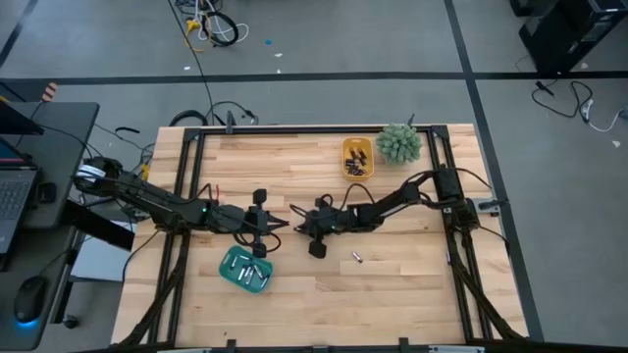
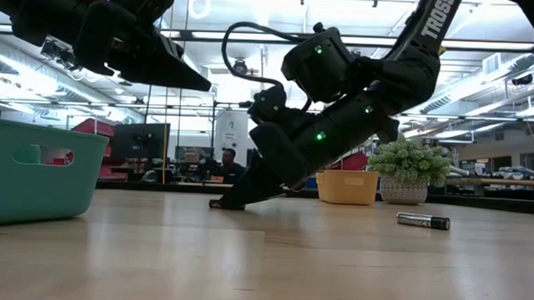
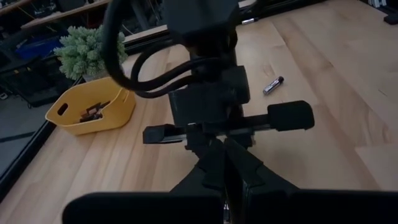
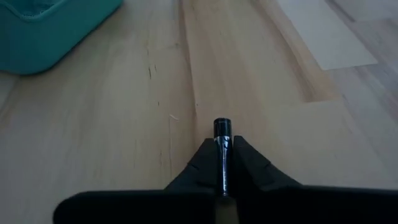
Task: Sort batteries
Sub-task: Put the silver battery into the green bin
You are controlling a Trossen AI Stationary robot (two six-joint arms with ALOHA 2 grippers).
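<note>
Battery [image 4: 222,149] clamped in right pincer [image 4: 222,177]; seemingly hidden overhead.

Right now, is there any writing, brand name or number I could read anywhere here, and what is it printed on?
"TROSS": white letters up the right arm in the low view, cut off by the picture's edge.
Battery pinched in the right gripper: pale marks, too blurred to read.
Battery lying loose on the table: label too small to read.
Teal tray and yellow tray: no writing visible.
</note>
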